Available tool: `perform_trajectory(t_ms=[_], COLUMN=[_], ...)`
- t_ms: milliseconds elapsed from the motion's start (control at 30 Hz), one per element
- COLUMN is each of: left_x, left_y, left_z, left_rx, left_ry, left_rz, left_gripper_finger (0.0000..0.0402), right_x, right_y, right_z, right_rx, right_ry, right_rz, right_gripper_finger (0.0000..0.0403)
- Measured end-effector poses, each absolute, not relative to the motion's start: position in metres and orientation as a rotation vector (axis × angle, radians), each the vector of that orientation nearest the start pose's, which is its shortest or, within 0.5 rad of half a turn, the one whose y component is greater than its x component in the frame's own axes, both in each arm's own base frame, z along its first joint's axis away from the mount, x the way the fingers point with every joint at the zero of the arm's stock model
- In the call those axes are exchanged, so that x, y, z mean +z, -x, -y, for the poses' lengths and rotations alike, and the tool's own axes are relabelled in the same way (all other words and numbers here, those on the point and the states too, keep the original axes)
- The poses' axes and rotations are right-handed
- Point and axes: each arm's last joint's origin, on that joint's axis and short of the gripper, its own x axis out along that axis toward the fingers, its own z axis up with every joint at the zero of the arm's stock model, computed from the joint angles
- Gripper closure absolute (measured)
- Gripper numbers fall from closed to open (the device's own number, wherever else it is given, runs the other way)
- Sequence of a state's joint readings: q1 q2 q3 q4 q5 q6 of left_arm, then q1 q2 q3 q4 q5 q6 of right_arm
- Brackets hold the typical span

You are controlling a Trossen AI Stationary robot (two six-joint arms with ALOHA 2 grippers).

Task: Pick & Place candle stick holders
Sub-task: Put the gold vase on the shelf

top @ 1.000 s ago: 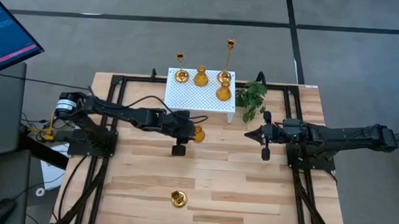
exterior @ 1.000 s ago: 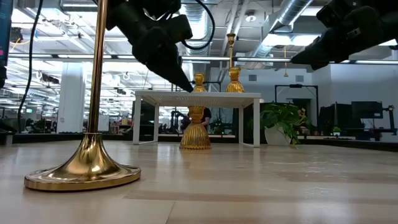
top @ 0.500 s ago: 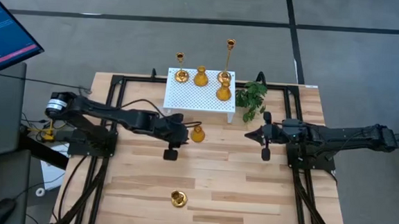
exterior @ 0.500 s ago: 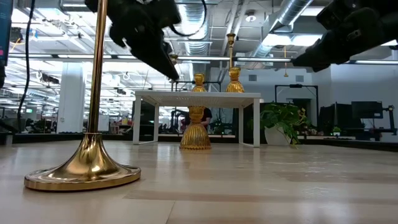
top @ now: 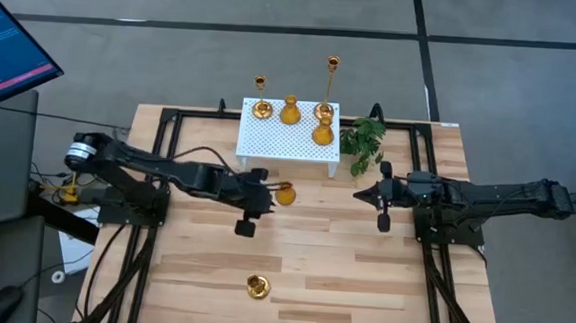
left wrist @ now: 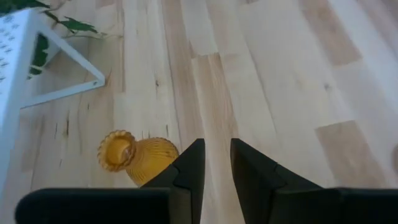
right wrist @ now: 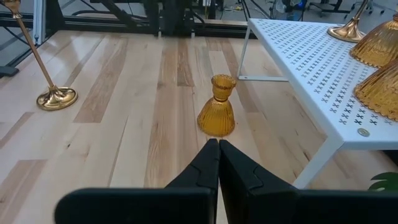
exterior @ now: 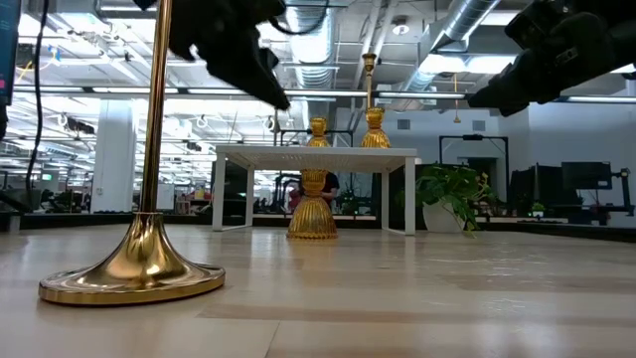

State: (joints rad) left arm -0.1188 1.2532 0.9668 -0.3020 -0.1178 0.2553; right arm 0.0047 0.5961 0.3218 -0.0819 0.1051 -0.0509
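A squat gold candle stick holder (top: 285, 192) stands upright on its base on the wooden table, in front of the white perforated stand (top: 269, 140). It also shows in the left wrist view (left wrist: 137, 155) and the right wrist view (right wrist: 217, 115). Several gold holders (top: 290, 110) stand on the stand. A tall thin-stemmed holder (top: 257, 286) stands near the table's front edge. My left gripper (top: 268, 193) hovers above the table just left of the squat holder, its fingers (left wrist: 216, 163) slightly apart and empty. My right gripper (top: 383, 199) is shut and empty, raised at the right.
A green plant sprig (top: 362, 141) lies at the stand's right end. Black frame rails run down both sides of the table. Bare wood lies between the squat holder and the tall holder (exterior: 139, 259) at the front.
My left gripper has drawn back from the squat holder toward the table's left edge and risen a little. The squat holder has stayed upright where it was. My right arm has kept still.
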Motion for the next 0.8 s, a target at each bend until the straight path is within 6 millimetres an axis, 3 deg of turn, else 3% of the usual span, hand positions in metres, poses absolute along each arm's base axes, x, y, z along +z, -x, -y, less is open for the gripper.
perform_trajectory(t_ms=[300,800], left_x=[0.25,0.248], left_y=[-0.298,-0.311], left_z=[0.023,0.012], left_rx=[0.201,0.14], left_ry=[-0.519,-0.502], left_rz=[-0.725,-0.658], left_gripper_finger=[0.0325,0.0325], right_x=[0.209,0.209], right_y=[-0.144,-0.144], right_z=[0.002,0.002], right_rx=[-0.09,-0.09], right_ry=[0.07,0.07], right_rz=[-0.36,-0.362], right_gripper_finger=[0.0403,0.0403])
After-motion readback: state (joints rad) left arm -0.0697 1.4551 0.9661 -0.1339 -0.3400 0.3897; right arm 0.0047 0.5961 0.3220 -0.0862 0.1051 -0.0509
